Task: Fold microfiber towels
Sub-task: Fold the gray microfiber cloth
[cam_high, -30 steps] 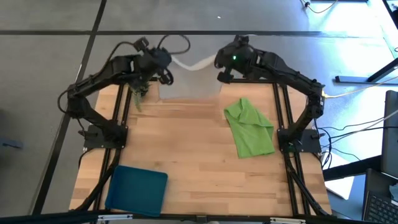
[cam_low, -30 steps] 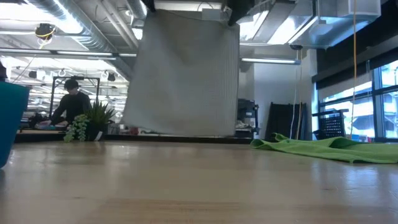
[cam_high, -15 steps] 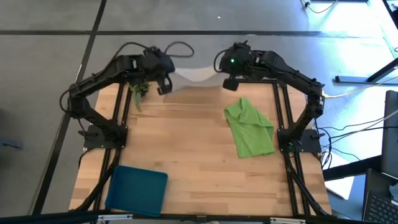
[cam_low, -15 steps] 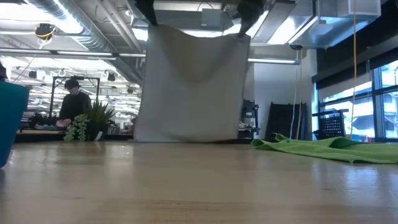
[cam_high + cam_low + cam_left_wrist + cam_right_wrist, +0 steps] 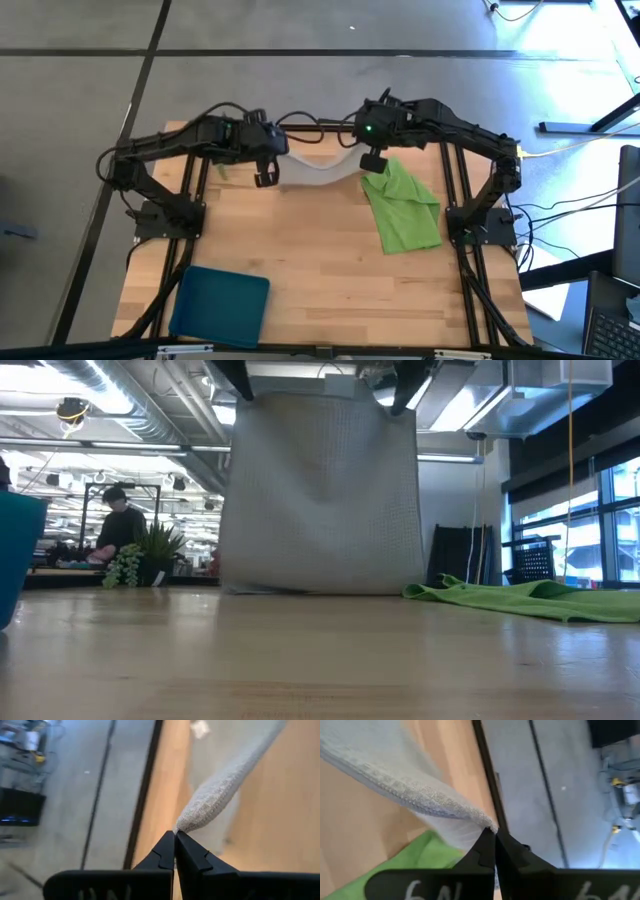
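I hold the soft light-grey microfiber towel [image 5: 318,172] hanging between both jaws — left gripper [image 5: 264,180] pinching its nine-o'clock corner, right gripper [image 5: 371,160] its three-o'clock corner — bottom hem touching the worktop [image 5: 320,270].

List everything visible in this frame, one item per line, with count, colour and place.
grey towel: one, light grey, hanging between both hands, bottom edge on the table
green towel: one, lime green, crumpled on the table's right side
tray: one, blue, near-left corner
plant sprig: one, green, far-left edge
table: one, light wood
person: one, dark clothing, in the room behind
left hand: shut on one top corner of the grey towel
right hand: shut on the other top corner
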